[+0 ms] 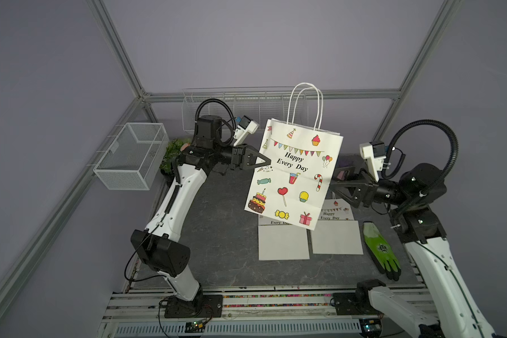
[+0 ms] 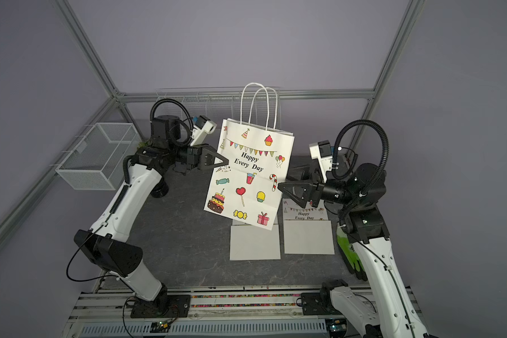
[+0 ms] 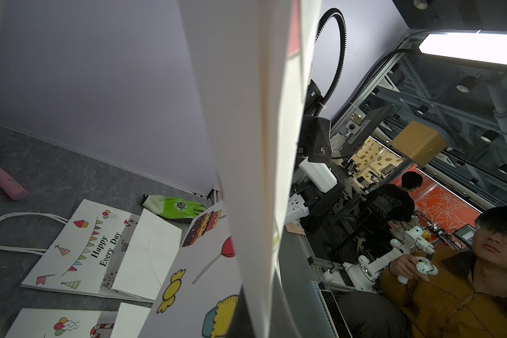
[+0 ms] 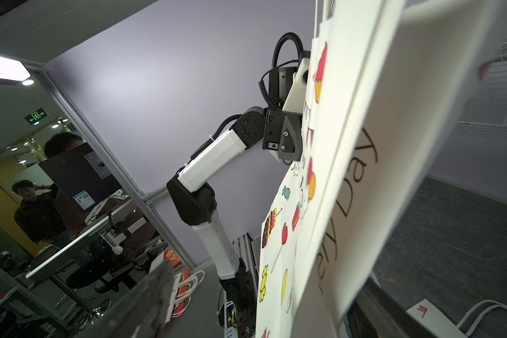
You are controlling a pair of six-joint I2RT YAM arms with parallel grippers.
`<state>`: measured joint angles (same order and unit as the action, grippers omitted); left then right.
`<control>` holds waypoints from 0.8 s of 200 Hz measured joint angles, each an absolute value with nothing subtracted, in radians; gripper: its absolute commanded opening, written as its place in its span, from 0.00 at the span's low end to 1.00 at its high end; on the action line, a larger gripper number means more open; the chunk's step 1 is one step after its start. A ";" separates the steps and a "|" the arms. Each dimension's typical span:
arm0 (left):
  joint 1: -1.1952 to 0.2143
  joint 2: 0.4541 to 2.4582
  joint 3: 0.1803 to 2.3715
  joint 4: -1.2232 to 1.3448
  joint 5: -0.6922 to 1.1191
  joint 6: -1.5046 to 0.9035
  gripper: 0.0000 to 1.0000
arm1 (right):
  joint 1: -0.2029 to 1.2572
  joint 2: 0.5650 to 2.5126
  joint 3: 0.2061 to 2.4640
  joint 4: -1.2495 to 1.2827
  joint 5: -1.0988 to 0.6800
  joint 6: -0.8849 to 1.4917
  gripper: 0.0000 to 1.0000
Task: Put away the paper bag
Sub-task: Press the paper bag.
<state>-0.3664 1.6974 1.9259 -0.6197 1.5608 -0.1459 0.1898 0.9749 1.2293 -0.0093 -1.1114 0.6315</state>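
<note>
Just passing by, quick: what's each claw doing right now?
Left gripper: closed on the side edge of the paper gift bag, holding it aloft.
Right gripper: open, its jaws astride the bag's opposite edge, not gripping.

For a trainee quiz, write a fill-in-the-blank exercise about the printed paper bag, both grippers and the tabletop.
The left gripper is shut on a side edge of the white party-print paper bag, held in the air and printed Happy Every ___.
The right gripper, at the bag's opposite edge, has its jaws ___.
Flat on the dark stone-look table lie ___ folded paper bags of the same print.
The glove beside them is black and ___.
Missing words: Day; open; two; green.
</note>
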 measured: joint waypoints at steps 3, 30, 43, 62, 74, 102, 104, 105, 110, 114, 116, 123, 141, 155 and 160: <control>-0.366 1.697 1.926 -0.620 1.561 -0.146 0.00 | 0.194 0.977 1.232 -0.018 -1.108 0.625 0.92; -0.366 1.695 1.926 -0.620 1.560 -0.145 0.00 | 0.245 1.006 1.255 -0.086 -1.081 0.578 0.98; -0.366 1.694 1.926 -0.620 1.560 -0.145 0.00 | 0.270 1.021 1.265 -0.115 -1.061 0.551 0.91; -0.366 1.692 1.926 -0.620 1.560 -0.145 0.00 | 0.297 1.037 1.274 -0.149 -1.025 0.524 0.73; -0.366 1.690 1.926 -0.620 1.560 -0.145 0.00 | 0.304 1.041 1.276 -0.163 -1.003 0.518 0.60; -0.366 1.684 1.925 -0.620 1.560 -0.144 0.00 | 0.305 1.042 1.282 -0.181 -0.957 0.498 0.38; -0.366 1.683 1.925 -0.620 1.560 -0.145 0.00 | 0.305 1.042 1.282 -0.182 -0.955 0.499 0.37; -0.366 1.683 1.925 -0.620 1.560 -0.145 0.00 | 0.305 1.042 1.282 -0.183 -0.953 0.503 0.36; -0.366 1.682 1.925 -0.620 1.560 -0.145 0.00 | 0.305 1.042 1.282 -0.184 -0.947 0.495 0.33; -0.366 1.681 1.925 -0.620 1.560 -0.144 0.00 | 0.305 1.042 1.283 -0.187 -0.941 0.496 0.30; -0.366 1.681 1.925 -0.620 1.560 -0.144 0.00 | 0.305 1.042 1.283 -0.186 -0.941 0.492 0.28; -0.366 1.679 1.925 -0.620 1.560 -0.144 0.00 | 0.305 1.042 1.284 -0.189 -0.931 0.493 0.23; -0.366 1.679 1.925 -0.620 1.560 -0.144 0.00 | 0.305 1.042 1.286 -0.197 -0.915 0.492 0.13; -0.366 1.679 1.925 -0.620 1.560 -0.144 0.00 | 0.305 1.042 1.287 -0.205 -0.904 0.489 0.07; -0.366 1.679 1.925 -0.620 1.560 -0.144 0.01 | 0.305 1.042 1.287 -0.208 -0.900 0.491 0.07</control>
<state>-0.3664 1.6787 1.9255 -0.6197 1.5604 -0.1444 0.3046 1.0420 1.2869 -0.2081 -0.9001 0.4911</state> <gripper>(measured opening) 0.044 0.094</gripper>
